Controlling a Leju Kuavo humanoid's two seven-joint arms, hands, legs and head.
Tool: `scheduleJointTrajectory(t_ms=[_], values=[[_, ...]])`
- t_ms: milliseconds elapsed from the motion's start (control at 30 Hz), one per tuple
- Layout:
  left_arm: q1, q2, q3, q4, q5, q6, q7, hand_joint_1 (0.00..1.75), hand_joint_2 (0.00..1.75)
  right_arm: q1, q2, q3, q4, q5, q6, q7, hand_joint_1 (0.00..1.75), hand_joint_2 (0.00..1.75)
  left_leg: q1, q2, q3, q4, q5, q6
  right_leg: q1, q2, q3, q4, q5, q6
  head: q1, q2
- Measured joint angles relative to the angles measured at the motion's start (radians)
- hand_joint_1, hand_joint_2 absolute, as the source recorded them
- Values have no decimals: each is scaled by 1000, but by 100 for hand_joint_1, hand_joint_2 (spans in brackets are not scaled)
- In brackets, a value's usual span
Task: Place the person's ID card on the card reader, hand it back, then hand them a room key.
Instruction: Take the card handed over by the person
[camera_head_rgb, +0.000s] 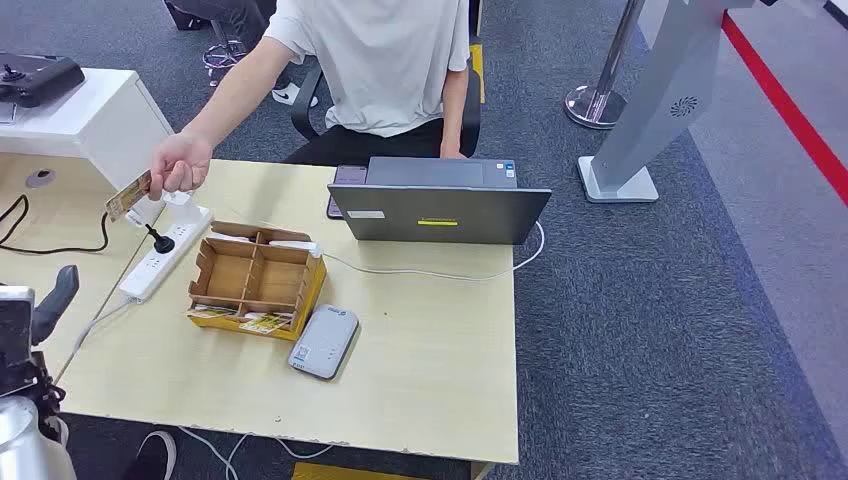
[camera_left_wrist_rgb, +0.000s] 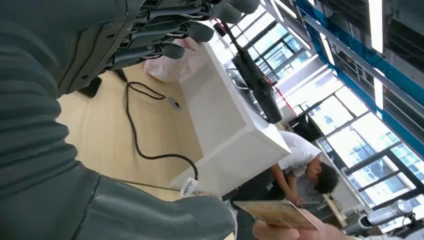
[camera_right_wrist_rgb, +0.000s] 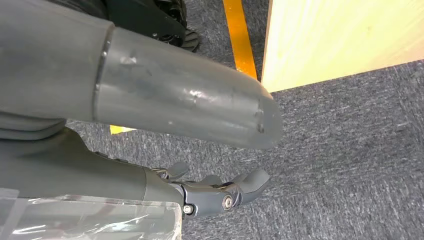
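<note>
Light wood bench (camera_head_rgb: 430, 350) fills centre-left of frame. On it: cardboard divider box (camera_head_rgb: 255, 282) left of centre; grey card reader (camera_head_rgb: 324, 342) just beside box's lower right corner; open grey laptop (camera_head_rgb: 440, 200) at upper centre, phone (camera_head_rgb: 346, 184) at its left; white power strip (camera_head_rgb: 165, 252) at left, black plug in it; white cable (camera_head_rgb: 440, 272) trailing from laptop.

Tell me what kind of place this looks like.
Probably a mock reception or check-in desk in an office hall: a card reader and a box of cards on the table, a queue-barrier post on carpet, and a person seated behind a laptop.
</note>
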Motion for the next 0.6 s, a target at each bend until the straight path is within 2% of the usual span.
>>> scheduleJointTrajectory(t_ms=[200,333,600], values=[[-69,49,-87,20,-135,17,55,0,175,-5,6,0,0,11,5,12,0,0,0,0,0,0,0,0,0,0,-1,0,0,0,0,0],[-125,86,-160,41,-244,31,102,175,175,-9,10,0,0,21,12,23,0,0,0,1,0,0,1,0,0,1,-1,0,0,0,0,0],[-230,163,-307,82,-461,66,197,175,175,-13,22,0,1,41,21,45,0,0,0,1,0,0,1,0,0,1,-1,1,1,0,0,0]])
